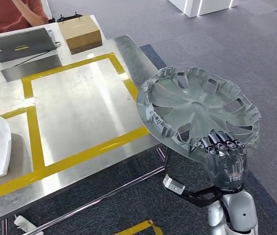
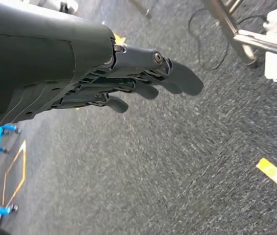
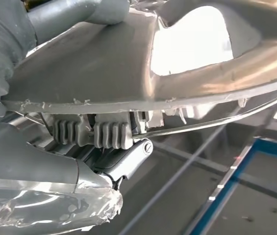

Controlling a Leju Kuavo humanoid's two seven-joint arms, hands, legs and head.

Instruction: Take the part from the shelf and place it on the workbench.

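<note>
The right arm rises from about 5 o'clock in the head view, its silver wrist turned upward. The right hand [image 1: 223, 147] grips the near rim of the grey plastic wheel cover [image 1: 197, 110], dark fingers [image 1: 218, 139] curled over the edge from above, the palm wrapped in clear film beneath. The left hand [image 2: 144, 81] hangs low over grey carpet, its dark fingers [image 2: 181, 78] extended, close together, holding nothing.

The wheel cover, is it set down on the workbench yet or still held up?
Held up: the right hand grips the wheel cover by its rim, beside the workbench edge, above carpet.
</note>
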